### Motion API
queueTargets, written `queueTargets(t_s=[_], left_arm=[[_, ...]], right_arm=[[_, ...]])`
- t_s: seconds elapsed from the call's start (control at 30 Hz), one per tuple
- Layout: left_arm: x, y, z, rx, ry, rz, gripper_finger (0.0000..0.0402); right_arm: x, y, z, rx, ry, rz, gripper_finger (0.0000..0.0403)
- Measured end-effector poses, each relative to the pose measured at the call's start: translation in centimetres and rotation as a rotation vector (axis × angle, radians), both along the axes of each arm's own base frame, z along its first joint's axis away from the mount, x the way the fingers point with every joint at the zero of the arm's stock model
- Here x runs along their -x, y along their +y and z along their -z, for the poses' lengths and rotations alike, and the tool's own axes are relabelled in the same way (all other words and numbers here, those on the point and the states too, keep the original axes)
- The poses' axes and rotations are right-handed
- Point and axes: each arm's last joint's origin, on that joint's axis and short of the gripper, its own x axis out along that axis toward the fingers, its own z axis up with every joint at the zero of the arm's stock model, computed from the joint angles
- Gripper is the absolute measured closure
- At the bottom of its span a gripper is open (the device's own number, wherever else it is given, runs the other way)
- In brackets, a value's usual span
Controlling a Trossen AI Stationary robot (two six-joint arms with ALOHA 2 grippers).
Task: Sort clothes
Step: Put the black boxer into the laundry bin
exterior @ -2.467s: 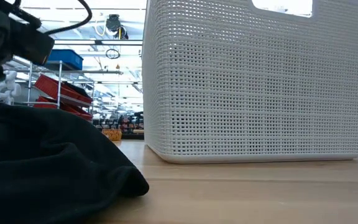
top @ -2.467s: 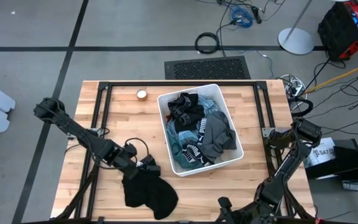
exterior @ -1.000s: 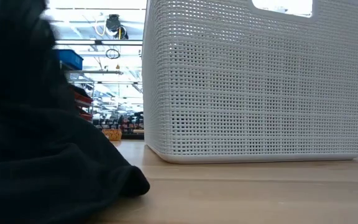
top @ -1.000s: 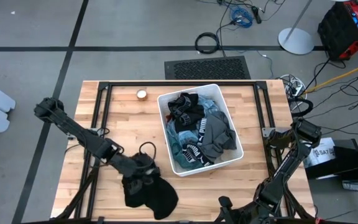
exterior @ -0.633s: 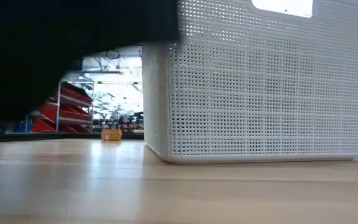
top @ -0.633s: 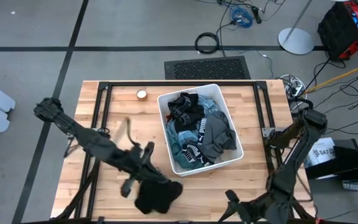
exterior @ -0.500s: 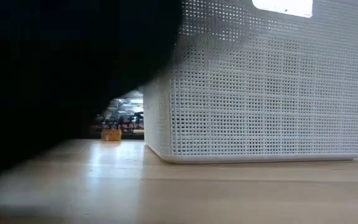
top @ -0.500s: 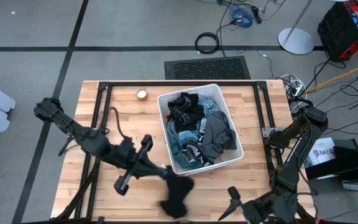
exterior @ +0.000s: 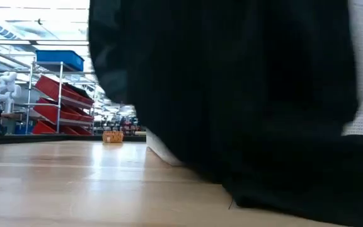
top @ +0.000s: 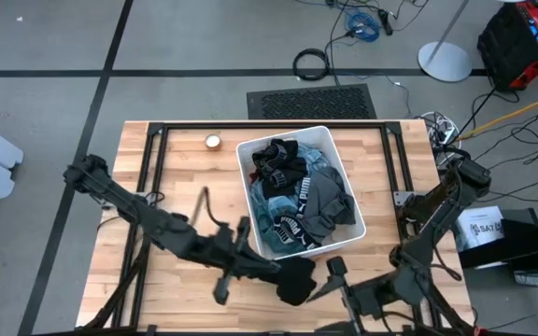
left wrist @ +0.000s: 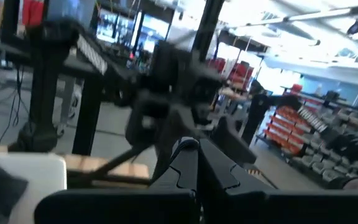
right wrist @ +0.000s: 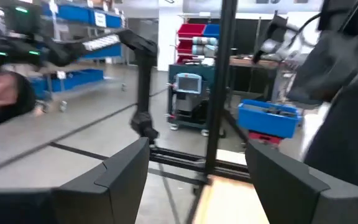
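A black garment (top: 297, 278) hangs from my left gripper (top: 274, 269), which is shut on it just off the near corner of the white bin (top: 242, 149). In the low view the garment (exterior: 244, 94) fills most of the picture, and its lower part (exterior: 301, 195) seems to lie on the table. My right gripper (top: 326, 277) stands open right beside the garment, on its right, with nothing between its fingers (right wrist: 123, 180). More clothes (top: 302, 201), teal, grey, black and white-patterned, lie heaped in the bin. My left gripper holds the black garment by its upper left edge (top: 283, 271), coming at it about level from the table's left. The shut fingers (left wrist: 194, 155) hide the place of contact. The cloth hangs slack below the fingers, bunched.
A small round object (top: 213, 142) sits at the far side of the table, left of the bin. A black frame (top: 152, 168) runs around the tabletop. Bare wood lies left of the bin (top: 194, 196).
My left gripper has risen and swung toward the table's right edge along the near side, tipping from pointing down to about level. The black garment has come up off its flat heap and travelled with it. My right gripper has risen and moved toward the table's far side, staying open.
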Motion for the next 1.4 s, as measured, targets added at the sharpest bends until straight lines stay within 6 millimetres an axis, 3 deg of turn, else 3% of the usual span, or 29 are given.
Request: queueTargets(t_s=[0.3,0.47,0.8,1.07,1.4], left_arm=[[-2.5,-1.5,3.5,-0.013,0.079,0.017,0.0398],[-2.8,-1.4,3.8,-0.02,0.088,0.019,0.0397],[-3.1,-0.8,4.1,-0.044,0.115,-0.002,0.0396],[-3.2,-0.7,4.5,-0.062,0.152,-0.026,0.0396],[-3.4,-0.3,4.5,-0.055,0.153,-0.041,0.0396]], right_arm=[[-2.7,-1.1,1.8,0.064,0.036,0.147,0.0149],[-3.0,-1.1,2.8,0.144,0.054,0.37,0.0149],[-3.4,-1.8,3.3,0.115,0.082,0.527,0.0149],[-2.9,-1.5,3.7,0.143,0.105,0.563,0.0149],[-4.4,-2.7,4.3,0.057,0.149,0.501,0.0168]])
